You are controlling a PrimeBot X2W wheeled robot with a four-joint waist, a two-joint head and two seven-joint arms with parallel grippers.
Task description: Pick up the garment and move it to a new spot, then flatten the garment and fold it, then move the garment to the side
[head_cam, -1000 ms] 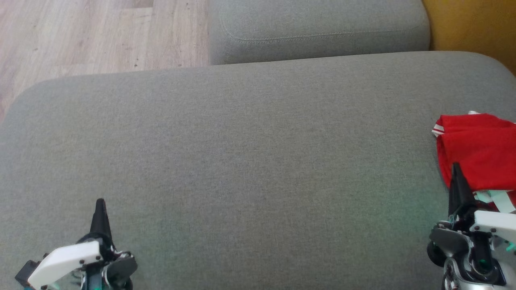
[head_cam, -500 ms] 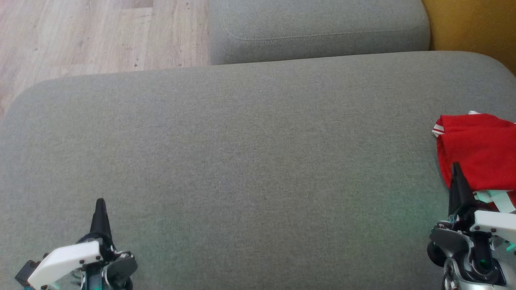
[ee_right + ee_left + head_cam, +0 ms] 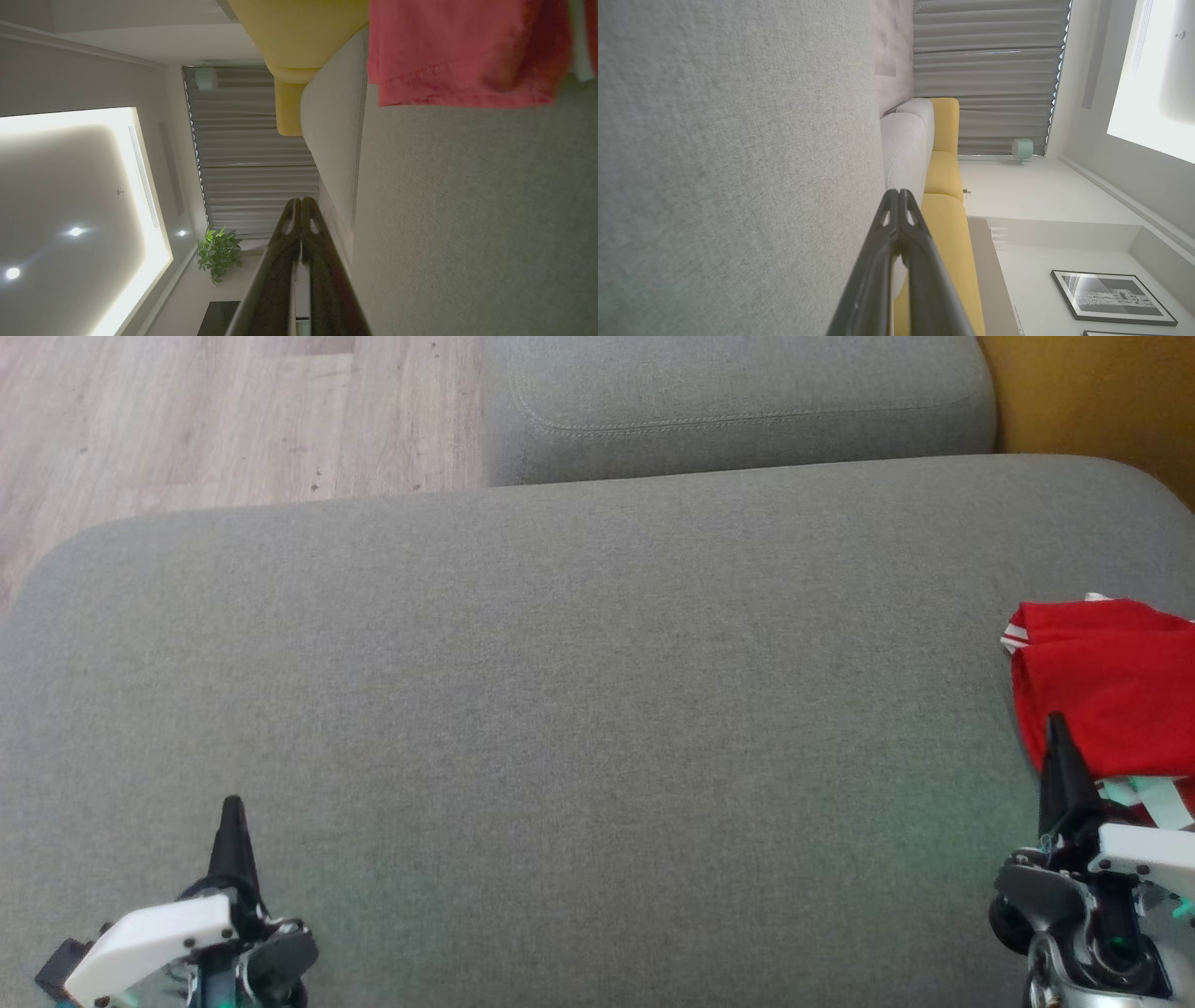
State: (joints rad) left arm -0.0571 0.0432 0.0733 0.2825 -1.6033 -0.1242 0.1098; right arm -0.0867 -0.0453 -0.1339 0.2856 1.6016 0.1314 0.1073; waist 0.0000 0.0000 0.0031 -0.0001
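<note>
Far to your right, the red garment [image 3: 1111,681] lies folded at the edge of the grey cushion [image 3: 560,709], white trim showing. Expect it light, soft and limp; pinch a raised fold or the hem, not flat cloth. Your right gripper [image 3: 1054,723] sits just beside it, fingers pressed together on nothing; your left gripper [image 3: 231,805], equally closed and empty, is well apart. Against a second ago, nothing has moved.

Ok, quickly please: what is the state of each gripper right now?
Left gripper: closed, holding nothing.
Right gripper: closed, holding nothing; it does not grip the red garment.
</note>
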